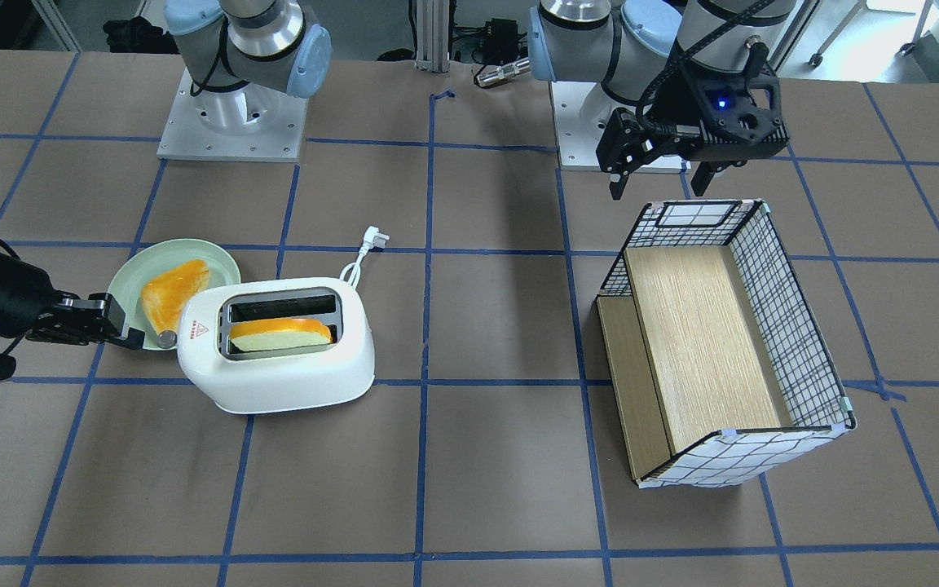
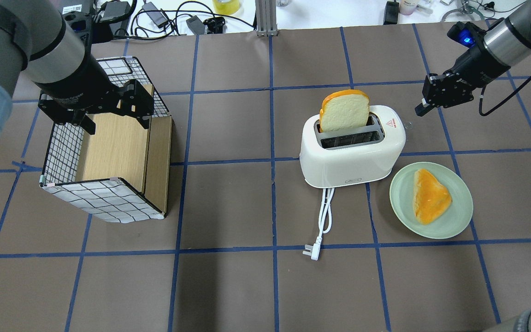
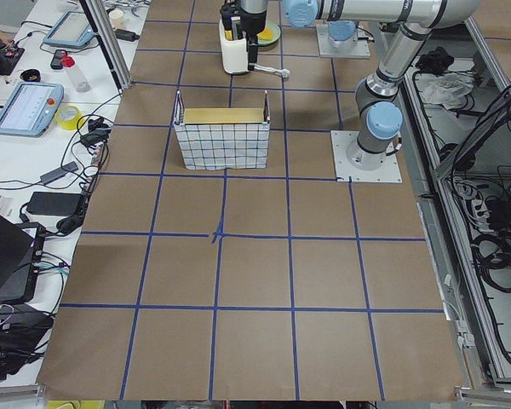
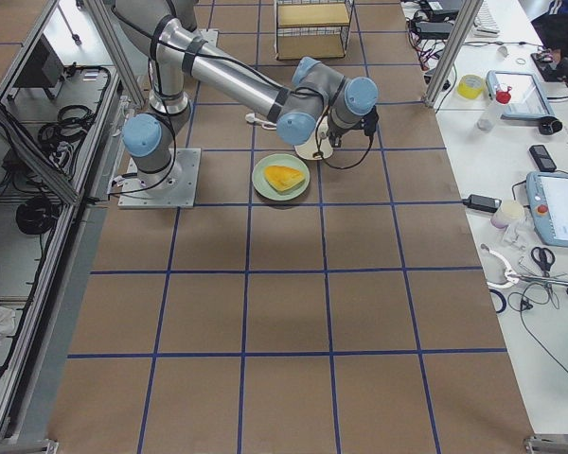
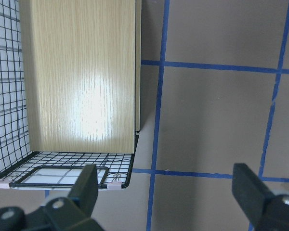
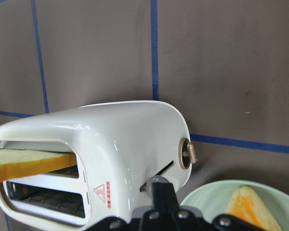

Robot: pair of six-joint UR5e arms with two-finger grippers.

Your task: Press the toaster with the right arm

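White toaster point(image 6: 120, 139): end slot point(image 6: 164, 168) clear in right-wrist view, hidden overhead.

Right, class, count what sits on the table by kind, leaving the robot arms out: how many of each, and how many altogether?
Toaster: 1
Light green plate: 1
Bread slices: 2, one standing in a toaster slot, one lying on the plate
Grid-patterned box: 1
Total: 5

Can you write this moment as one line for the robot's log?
right pincer: shut, at toaster knob end | bread: up in slot | left pincer: open, near grid box | press: looks not done
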